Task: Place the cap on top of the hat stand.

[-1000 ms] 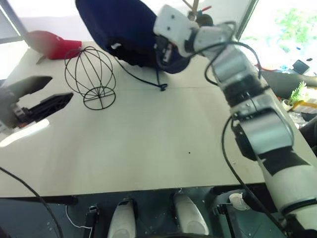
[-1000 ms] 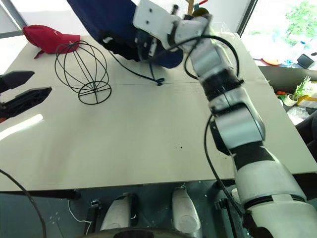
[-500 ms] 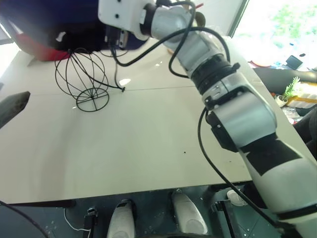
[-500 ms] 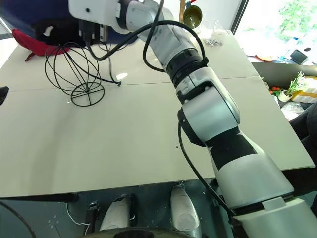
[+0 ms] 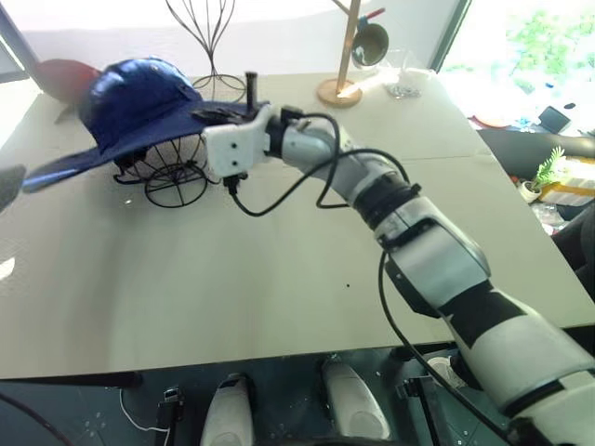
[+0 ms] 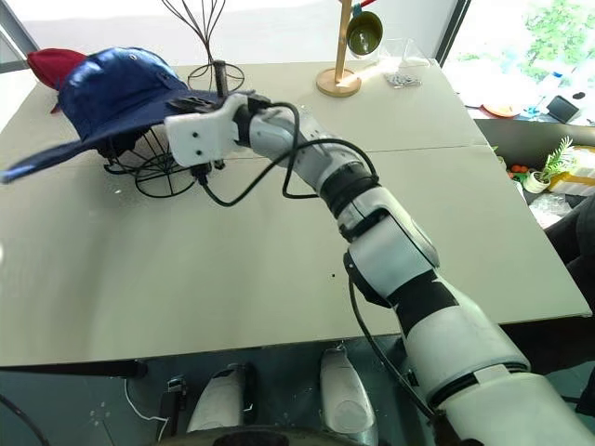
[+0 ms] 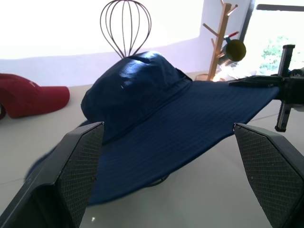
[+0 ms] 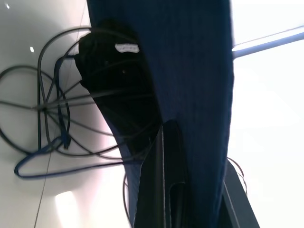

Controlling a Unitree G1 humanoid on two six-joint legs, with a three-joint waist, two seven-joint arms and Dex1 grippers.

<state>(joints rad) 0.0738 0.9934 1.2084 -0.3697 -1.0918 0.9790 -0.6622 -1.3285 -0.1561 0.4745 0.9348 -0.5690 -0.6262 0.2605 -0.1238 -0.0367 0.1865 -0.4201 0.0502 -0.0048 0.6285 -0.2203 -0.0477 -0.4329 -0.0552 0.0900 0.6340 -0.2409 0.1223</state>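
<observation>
Pale tabletop (image 5: 279,279) bare at near edge, lots of free room there. Mid-table: cap (image 6: 112,88) now sits w/ crown over hat stand (image 6: 153,172), brim jutting wide. Right gripper (image 6: 209,100) clamped on brim edge, so job nearly done, release + pull back left. Left gripper (image 7: 166,171) open, empty, near cap. Beyond: red cap (image 6: 51,63), tall wire stand (image 6: 200,28), wooden pole stand (image 6: 342,46) crowd far edge.

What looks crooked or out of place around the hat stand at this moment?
The cap sits tilted on the hat stand: its brim droops toward the robot's left, while the right pincer, shut, grips the opposite brim edge.
</observation>
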